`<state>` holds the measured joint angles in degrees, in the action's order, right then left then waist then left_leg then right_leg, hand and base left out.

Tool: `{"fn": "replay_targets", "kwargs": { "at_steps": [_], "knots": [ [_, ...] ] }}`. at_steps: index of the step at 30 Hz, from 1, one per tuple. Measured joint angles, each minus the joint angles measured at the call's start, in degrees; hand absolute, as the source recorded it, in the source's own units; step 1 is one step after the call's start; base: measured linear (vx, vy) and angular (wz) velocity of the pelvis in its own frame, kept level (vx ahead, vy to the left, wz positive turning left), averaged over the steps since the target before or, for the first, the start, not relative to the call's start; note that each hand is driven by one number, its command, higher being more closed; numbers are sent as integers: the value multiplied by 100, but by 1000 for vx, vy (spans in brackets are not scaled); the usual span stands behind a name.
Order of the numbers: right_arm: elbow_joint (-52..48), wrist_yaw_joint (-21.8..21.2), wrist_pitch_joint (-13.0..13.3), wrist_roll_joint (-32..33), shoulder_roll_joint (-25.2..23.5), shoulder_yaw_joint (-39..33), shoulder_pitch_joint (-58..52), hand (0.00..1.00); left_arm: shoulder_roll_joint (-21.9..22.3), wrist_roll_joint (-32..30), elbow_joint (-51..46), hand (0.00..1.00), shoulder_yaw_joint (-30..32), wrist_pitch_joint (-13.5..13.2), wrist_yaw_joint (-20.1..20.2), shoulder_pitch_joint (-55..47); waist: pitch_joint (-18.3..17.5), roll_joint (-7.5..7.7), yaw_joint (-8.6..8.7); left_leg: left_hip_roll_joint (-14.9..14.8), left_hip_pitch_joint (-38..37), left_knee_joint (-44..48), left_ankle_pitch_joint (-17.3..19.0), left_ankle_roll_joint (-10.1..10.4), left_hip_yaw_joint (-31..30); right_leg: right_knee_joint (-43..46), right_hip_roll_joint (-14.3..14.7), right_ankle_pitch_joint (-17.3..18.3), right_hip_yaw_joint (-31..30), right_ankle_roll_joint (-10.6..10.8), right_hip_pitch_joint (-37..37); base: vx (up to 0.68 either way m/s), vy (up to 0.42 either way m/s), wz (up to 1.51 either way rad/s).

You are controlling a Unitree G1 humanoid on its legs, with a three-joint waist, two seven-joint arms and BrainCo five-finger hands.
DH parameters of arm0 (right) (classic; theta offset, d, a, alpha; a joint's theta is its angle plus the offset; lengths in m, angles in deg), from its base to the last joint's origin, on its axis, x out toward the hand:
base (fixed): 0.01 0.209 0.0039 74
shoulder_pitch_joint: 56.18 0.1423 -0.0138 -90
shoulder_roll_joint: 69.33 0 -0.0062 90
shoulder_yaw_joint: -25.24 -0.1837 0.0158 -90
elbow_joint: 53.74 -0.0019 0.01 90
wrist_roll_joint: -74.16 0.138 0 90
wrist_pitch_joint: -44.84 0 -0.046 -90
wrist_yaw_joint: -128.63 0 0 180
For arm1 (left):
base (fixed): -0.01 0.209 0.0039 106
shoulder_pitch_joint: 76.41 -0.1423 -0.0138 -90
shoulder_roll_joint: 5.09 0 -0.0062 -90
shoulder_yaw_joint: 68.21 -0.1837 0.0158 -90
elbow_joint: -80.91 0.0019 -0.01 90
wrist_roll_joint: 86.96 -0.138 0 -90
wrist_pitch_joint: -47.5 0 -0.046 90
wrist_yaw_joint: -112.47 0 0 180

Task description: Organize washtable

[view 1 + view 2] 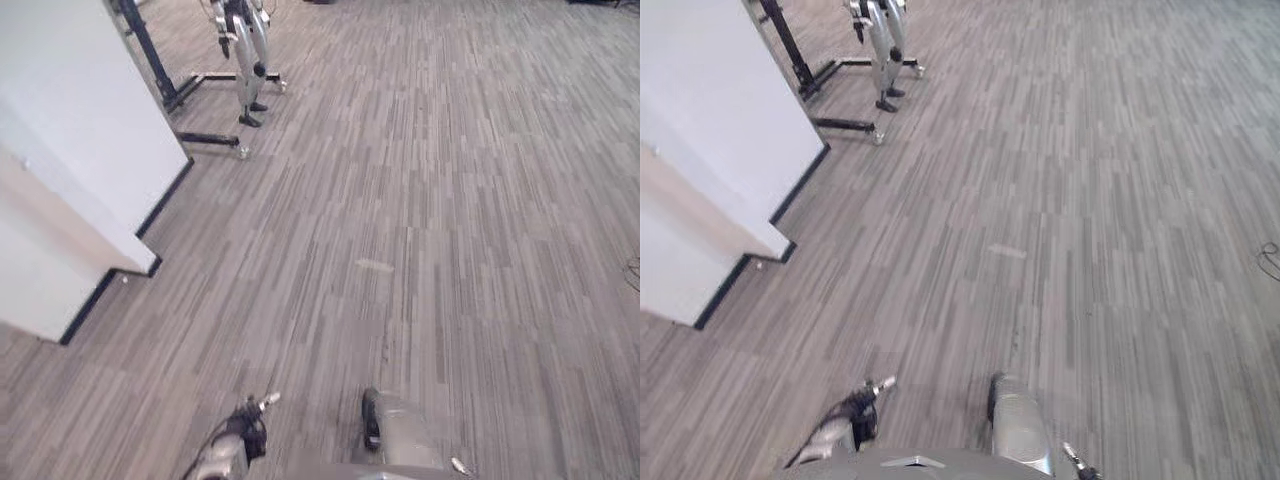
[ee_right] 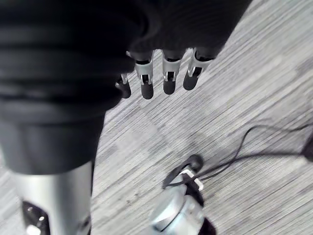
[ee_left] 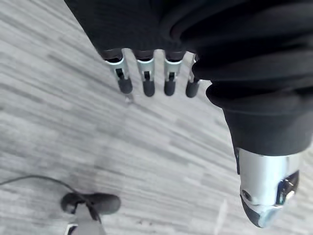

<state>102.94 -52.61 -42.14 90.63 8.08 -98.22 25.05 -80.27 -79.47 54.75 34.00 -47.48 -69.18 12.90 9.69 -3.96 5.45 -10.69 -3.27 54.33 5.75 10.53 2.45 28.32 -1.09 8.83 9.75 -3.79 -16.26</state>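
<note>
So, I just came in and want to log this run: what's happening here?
Nothing is being handled at the moment. The left hand and the right hand both hang open above the grey striped floor, each holding nothing. The head cameras look down at that floor, with a white panel on the robot's left and a black frame standing beyond it. Judging by this, the tidying itself has not yet begun.

The floor (image 1: 450, 200) is grey, streaked with fine light and dark stripes in plank-like blocks; the panel (image 1: 90, 110) is plain white, with a black strip (image 1: 163, 200) along its foot; just beyond the panel, a black frame (image 1: 208, 139); left hand (image 3: 146, 81) and right hand (image 2: 166, 78): silver fingers, dark tips, black ribbed covers.
</note>
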Motion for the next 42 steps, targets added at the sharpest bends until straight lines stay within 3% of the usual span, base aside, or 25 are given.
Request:
{"fn": "replay_targets", "kwargs": {
  "at_steps": [2, 5, 6, 7, 10, 11, 13, 14, 15, 16, 18, 20, 22, 24, 26, 28, 29, 32, 34, 35, 37, 39, 40, 41, 42],
  "knots": [
    [-121, 2, -6, 51, -15, 54, 64, 0, 34, 29, -75, 0, 281, 27, 35, -216, 47, -30, -111, -94, 711, 1458, -80, -11, -77, -152, 206, 308, -9, -159, 722, 669, -146, -25],
    [-221, 6, 19, 71, -10, 354, 364, 0, -143, 77, -169, 0, 414, -38, 61, -288, 87, 214, -243, -77, 1505, 1254, 207, -438, 490, -928, 199, 380, -205, -199, 1740, 307, -83, -22],
    [-410, 14, 40, 122, -9, 493, 508, 0, -151, 82, -276, 0, 550, -51, 61, -290, 89, 261, -333, -66, 1824, 641, 370, -677, 714, -1209, 191, 394, -428, -172, 1986, -139, -35, -77],
    [-567, 20, 89, 247, -9, 644, 668, 0, -179, 94, -290, 0, 618, -52, 48, -310, 96, 272, -380, -22, 2015, -479, 489, -718, 851, -1429, 171, 427, -601, -115, 2188, -201, -43, -89],
    [-576, 38, 176, 272, 3, 584, 886, 0, -202, 94, -261, 0, 593, -35, -12, -433, 101, 236, -461, 372, 1690, -4003, -40, -445, 446, -1577, 65, 667, -1012, 23, 2672, 38, 49, -79],
    [-578, 65, 180, 271, 35, 617, 858, 0, -186, 89, -122, 0, 578, -22, -25, -481, 82, 180, -466, 394, 1653, -4282, -242, -441, 289, -1442, 60, 918, -1212, 113, 2851, 626, 292, -116],
    [-569, 59, 193, 268, -21, 715, 658, 0, -225, 106, 46, 0, 603, -9, -35, -686, -98, 321, -598, 583, 1693, -3541, -445, -628, 377, -226, -117, 1467, -1590, 351, 2601, 576, 292, -104],
    [-416, 60, 173, 267, -79, 742, 538, 0, -399, 101, 222, 0, 527, 13, -33, -679, -170, 537, -521, 802, 1567, -3400, -220, -865, 443, 1167, -332, 1281, -1621, 725, 2053, 490, 181, -19],
    [-325, 61, 161, 266, -106, 775, 460, 0, -502, 101, 274, 0, 415, 24, -38, -683, -232, 643, -420, 950, 1422, -3480, -170, -924, 423, 1799, -451, 980, -1615, 1088, 1758, 631, 165, 42],
    [-239, 58, 126, 257, -144, 840, 194, 0, -647, 96, 283, 0, 112, 24, -46, -630, -270, 734, -318, 1166, 1141, -3733, -171, -1039, 344, 2635, -613, 278, -1580, 1338, 1428, 571, 98, 53],
    [-107, 0, 49, 199, -142, 861, 61, 0, -670, 85, 285, 0, -52, 19, -50, -561, -241, 693, -311, 1218, 554, -4140, -167, -1091, 357, 3023, -752, 465, -1325, 960, 1155, 363, 30, 9],
    [-136, -18, 62, 192, -62, 871, -25, 0, -555, 85, 273, 0, -162, 23, -46, -424, -210, 432, -273, 1053, -152, -4756, -160, -1103, 359, 2371, -752, 841, -717, 611, 878, 104, -59, -20],
    [-137, -18, 61, 191, -7, 873, -29, 0, -460, 84, 202, 0, -163, 15, -46, -297, -183, 328, -274, 932, -424, -5025, -132, -1117, 358, 1608, -637, 872, -574, 667, 642, -83, -67, -1],
    [-139, -22, 58, 191, -11, 866, -23, 0, -297, 85, 115, 0, -151, -18, -44, -107, -174, 314, -275, 812, -633, -5203, 47, -1044, 376, 279, -610, 662, -577, 770, 320, -176, -91, 0],
    [-146, -14, 53, 137, -15, 981, -49, 0, -107, 44, 12, 0, -5, -19, -43, -93, -174, 373, -281, 684, -819, -5105, 426, -778, 499, -1055, -691, -191, -591, 721, 187, -51, -158, -16],
    [-143, -16, 50, 63, -8, 1092, -134, 0, -78, -2, -88, 0, 165, -18, -36, -115, -184, 411, -279, 540, -973, -4884, 739, -654, 504, -879, -627, -797, -531, 698, 222, 297, -287, -5],
    [-144, -7, 54, 23, 76, 1098, -160, 0, 82, -18, -99, 0, 266, -14, -24, -156, -196, 264, -277, 347, -1059, -4753, 762, -585, 540, -578, -481, -396, -405, 582, 223, 487, -348, 11],
    [-148, -15, 49, 27, 75, 1032, -185, 0, 297, -123, -276, 0, 433, -28, 0, -101, -190, 246, -209, 82, -629, -3338, 632, -405, 514, -343, -468, 18, -99, 372, 539, 420, -298, 40],
    [-195, -16, 49, 27, 82, 1050, -177, 0, 392, -119, -451, 0, 598, -39, 6, -111, -190, 241, -253, -185, 140, -1418, 202, -128, 341, -379, -379, 274, 40, 240, 933, 335, -259, 22],
    [-197, -20, 55, 28, 97, 1062, -106, 0, 383, -116, -539, 0, 593, -51, 5, -141, -189, 237, -299, -260, 525, -454, 175, -111, 320, -464, -318, 360, 60, 201, 1129, 291, -173, -6],
    [-200, -34, 54, 28, 86, 1063, -26, 0, 355, -115, -540, 0, 587, -59, 3, -144, -184, 255, -296, -283, 849, 23, 255, -240, 533, -804, -265, 365, 85, 204, 1552, 294, -99, -4],
    [-201, -33, 53, 29, 79, 1038, 52, 0, 356, -115, -534, 0, 586, -97, 3, -144, -181, 257, -295, -270, 912, -542, 425, -343, 923, -1104, -262, 327, 79, 247, 1869, 174, -11, -2],
    [-190, -34, 52, 31, 73, 952, 100, 0, 349, -115, -514, 0, 580, -114, 2, -144, -182, 257, -295, -194, 846, -1465, 550, -332, 1112, -1217, -278, 309, 75, 269, 1986, -80, 39, -11],
    [-177, -32, 58, 31, 60, 725, 169, 0, 342, -115, -434, 0, 576, -146, 0, -144, -186, 240, -300, 60, 597, -2951, 411, -305, 1076, -1209, -287, 316, 24, 284, 2015, -135, 57, -15],
    [-178, -33, 60, 32, 63, 625, 189, 0, 347, -115, -373, 0, 576, -144, -3, -142, -194, 181, -297, 127, 482, -3638, -15, -374, 1000, -1187, -248, 333, -17, 311, 1991, -79, 123, -23]
  ]
}}
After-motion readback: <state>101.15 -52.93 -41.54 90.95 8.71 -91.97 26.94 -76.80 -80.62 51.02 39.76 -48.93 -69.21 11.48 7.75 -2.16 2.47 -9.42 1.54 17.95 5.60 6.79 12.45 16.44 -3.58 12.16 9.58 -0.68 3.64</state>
